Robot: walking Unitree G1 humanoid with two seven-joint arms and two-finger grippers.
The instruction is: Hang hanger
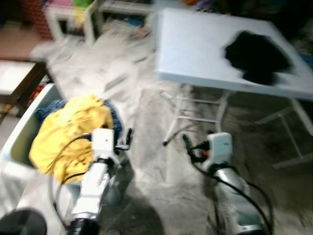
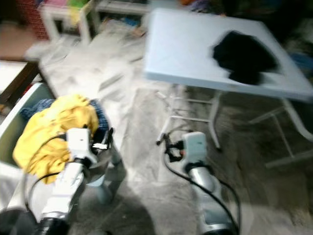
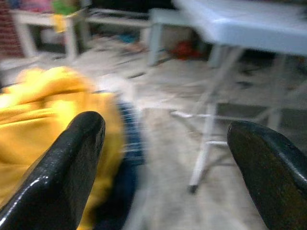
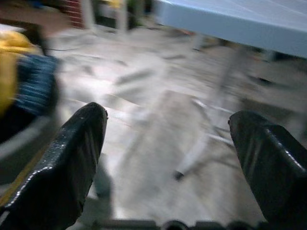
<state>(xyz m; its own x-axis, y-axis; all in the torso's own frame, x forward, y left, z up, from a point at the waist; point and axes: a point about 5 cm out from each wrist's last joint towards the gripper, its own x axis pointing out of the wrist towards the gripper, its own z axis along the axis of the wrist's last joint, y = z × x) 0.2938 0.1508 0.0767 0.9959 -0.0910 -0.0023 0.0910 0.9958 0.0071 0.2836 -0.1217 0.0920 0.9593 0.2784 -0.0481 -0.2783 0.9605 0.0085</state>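
The views are blurred by motion. My left gripper (image 1: 125,140) is held low in front of me, open and holding nothing, beside a white basket (image 1: 22,133) heaped with a yellow cloth (image 1: 73,132) and a blue cloth (image 1: 116,119). The left wrist view looks between the open fingers (image 3: 72,163) mostly at the floor and a table leg, with that yellow cloth (image 3: 33,124) at the left. My right gripper (image 1: 189,148) is also open with nothing in it, over the floor before a white folding table (image 1: 195,44). A black garment (image 1: 257,56) lies on the table's right part.
The table's thin white legs (image 1: 195,115) stand just ahead of my right gripper. Dark wooden furniture (image 1: 24,83) is at the left. White shelving (image 1: 73,17) with colourful things lines the back. The floor between basket and table is pale and bare.
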